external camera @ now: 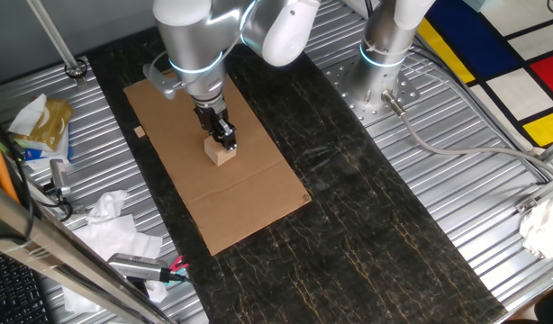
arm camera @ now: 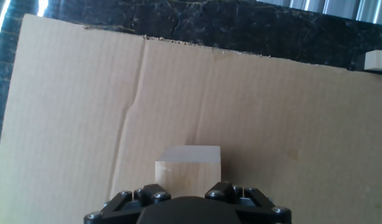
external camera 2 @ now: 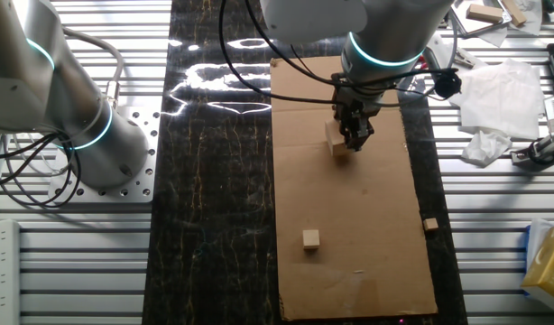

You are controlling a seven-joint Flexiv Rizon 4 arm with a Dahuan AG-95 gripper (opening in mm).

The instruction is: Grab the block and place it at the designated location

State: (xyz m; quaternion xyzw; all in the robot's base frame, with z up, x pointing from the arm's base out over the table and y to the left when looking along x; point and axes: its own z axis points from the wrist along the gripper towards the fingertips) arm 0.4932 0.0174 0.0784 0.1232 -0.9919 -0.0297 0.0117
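the two-finger gripper [external camera: 224,140] pinches the pale tan wooden cube [external camera: 221,152] above the flat brown cardboard sheet [external camera: 249,202]; placement remains, black dot unseen.

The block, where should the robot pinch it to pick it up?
Probably from straight above, pinching two opposite flat sides of the block. It is held above the cardboard sheet, top free. The gripper is already over it like that.
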